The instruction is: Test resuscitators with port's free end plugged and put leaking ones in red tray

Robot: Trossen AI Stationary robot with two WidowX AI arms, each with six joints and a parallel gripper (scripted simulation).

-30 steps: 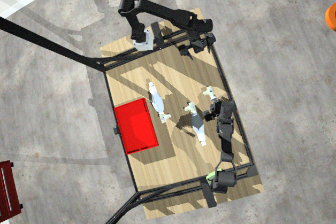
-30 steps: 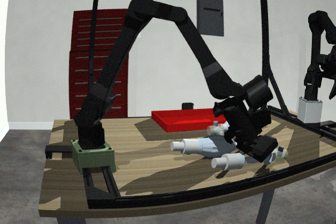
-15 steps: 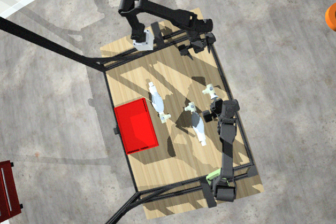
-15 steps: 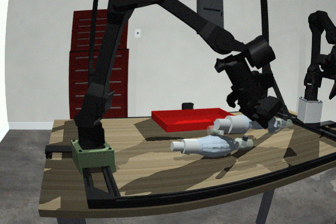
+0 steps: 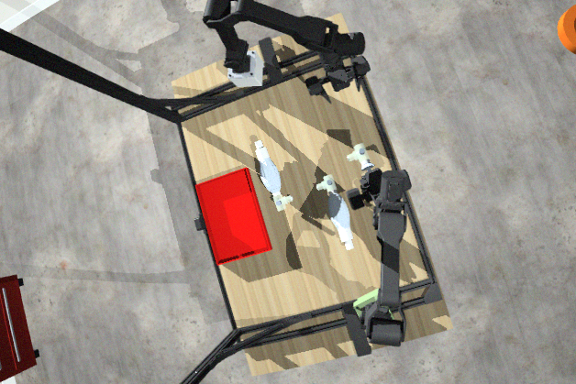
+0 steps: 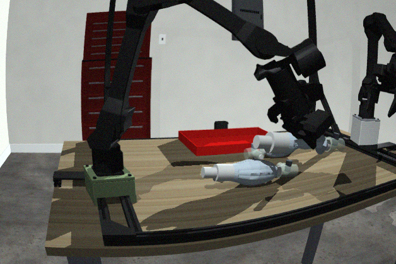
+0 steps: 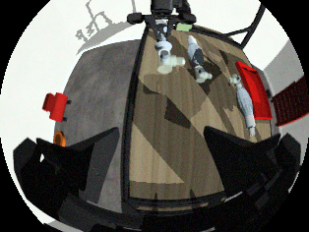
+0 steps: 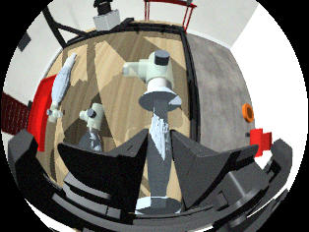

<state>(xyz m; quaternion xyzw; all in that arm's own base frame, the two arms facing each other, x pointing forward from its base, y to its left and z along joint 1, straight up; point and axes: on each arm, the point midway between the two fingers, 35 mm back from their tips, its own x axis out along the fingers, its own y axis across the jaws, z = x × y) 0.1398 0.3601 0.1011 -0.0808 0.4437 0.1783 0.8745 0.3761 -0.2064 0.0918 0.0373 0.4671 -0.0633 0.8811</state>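
Resuscitator of pale-blue plastic hangs pinched in the black right gripper; I'd carry it level, high over the neighbouring unit beside that gripper. The black left gripper gapes empty.

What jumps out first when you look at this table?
The bright red tray, with nothing in it, at one edge of the table. Then the two black arms at opposite ends: the right gripper clamps a pale, bulb-shaped unit, while the left gripper stands open over bare wood.
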